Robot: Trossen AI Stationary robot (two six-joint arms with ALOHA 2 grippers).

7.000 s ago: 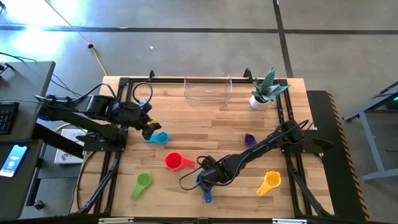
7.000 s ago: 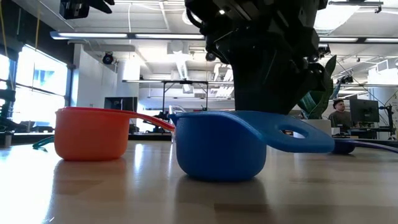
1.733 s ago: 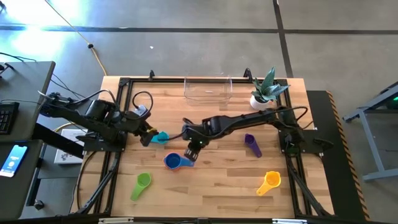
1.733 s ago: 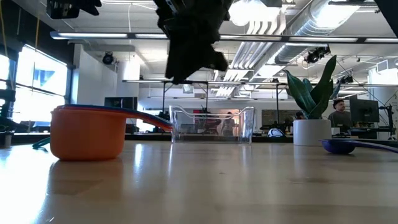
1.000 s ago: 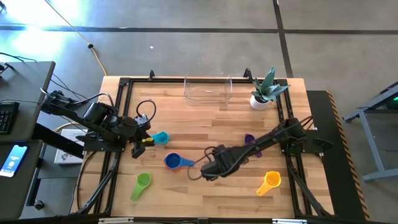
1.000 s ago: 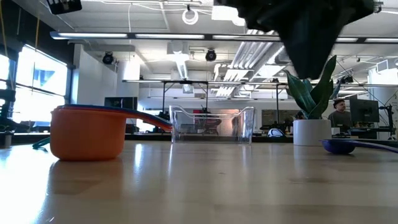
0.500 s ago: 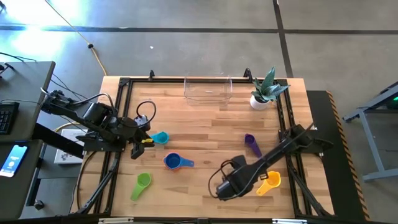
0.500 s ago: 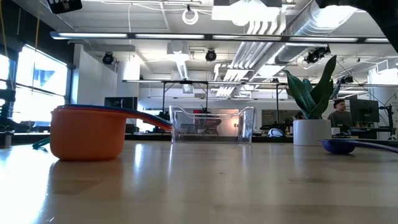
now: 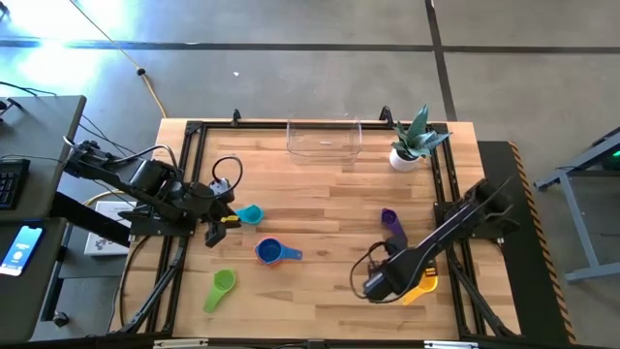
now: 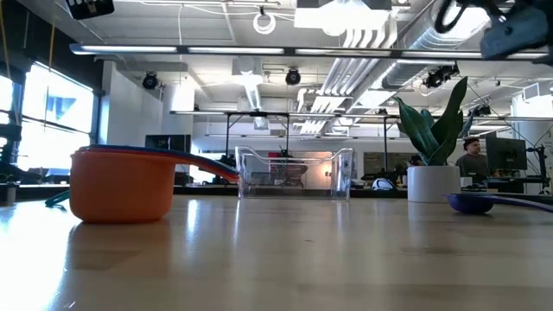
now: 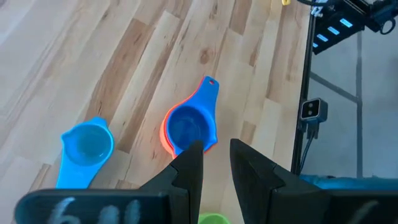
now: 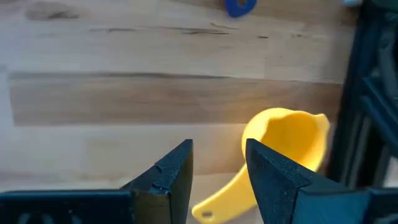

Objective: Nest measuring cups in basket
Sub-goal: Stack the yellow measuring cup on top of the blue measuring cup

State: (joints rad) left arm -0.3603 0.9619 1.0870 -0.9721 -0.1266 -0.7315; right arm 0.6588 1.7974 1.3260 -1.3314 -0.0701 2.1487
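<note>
Hovering right gripper (image 9: 373,287) beside yellow cup (image 9: 423,283)

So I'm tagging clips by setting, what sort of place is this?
Probably a robotics lab in an open industrial workspace: exposed ceiling ducts and strip lights overhead, a person at a monitor in the background, and a framed wooden table on a concrete floor.

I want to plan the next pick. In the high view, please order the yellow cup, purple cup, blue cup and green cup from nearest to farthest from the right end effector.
1. yellow cup, just right of the right end effector
2. purple cup, toward the far side
3. blue cup, nested in the red one, to the left
4. green cup, far left
</note>
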